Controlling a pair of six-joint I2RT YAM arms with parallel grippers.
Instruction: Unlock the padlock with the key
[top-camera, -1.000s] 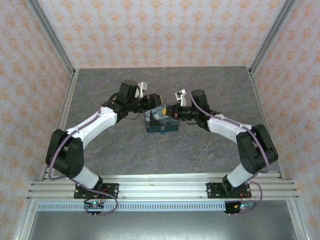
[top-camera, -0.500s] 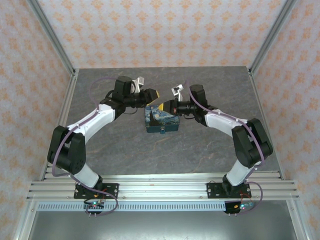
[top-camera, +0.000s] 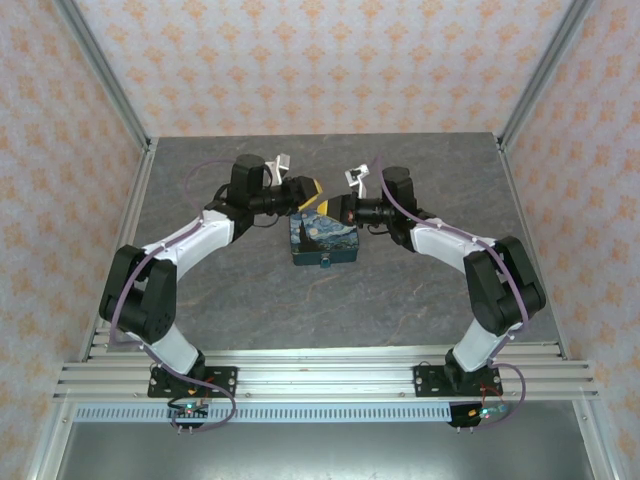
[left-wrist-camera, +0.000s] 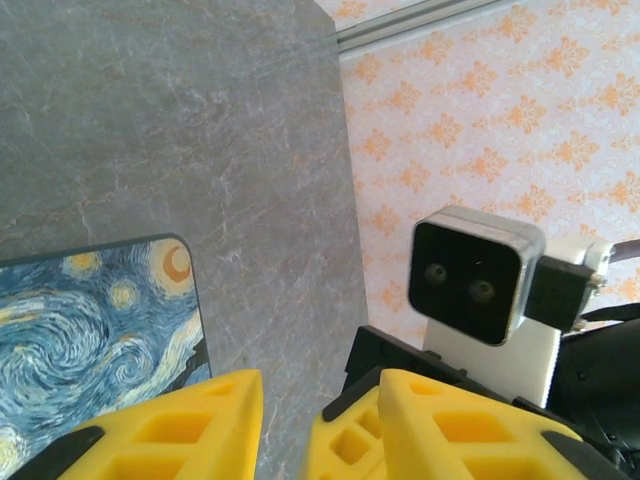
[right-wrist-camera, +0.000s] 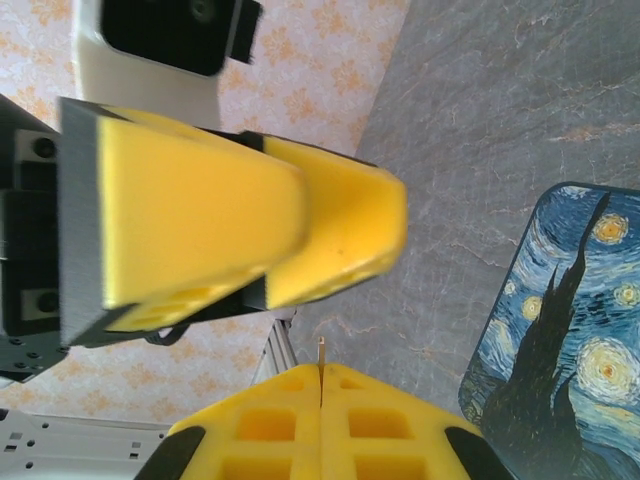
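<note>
The padlock (top-camera: 326, 264) is a tiny dark, bluish piece at the near edge of the blue night-sky box (top-camera: 323, 240). My right gripper (right-wrist-camera: 321, 372) is shut on the key (right-wrist-camera: 321, 348), whose thin metal tip sticks out between the pads. It hovers over the box's far edge (top-camera: 331, 208), facing my left gripper (top-camera: 311, 189). The left gripper (left-wrist-camera: 320, 385) stands partly open with nothing between its yellow fingers (left-wrist-camera: 205, 420). A corner of the box (left-wrist-camera: 90, 330) lies below it. From the right wrist, the left gripper's yellow fingers (right-wrist-camera: 240, 215) loom just ahead of the key.
Grey stone tabletop (top-camera: 400, 290) lies all round the box. Patterned orange walls and metal frame posts (top-camera: 105, 85) close in the back and sides. The right wrist's camera housing (left-wrist-camera: 475, 275) sits close in front of the left gripper.
The left gripper's jaws have narrowed. Both grippers have risen off the box and drawn toward its far edge, now facing each other closely. The box has stayed put.
</note>
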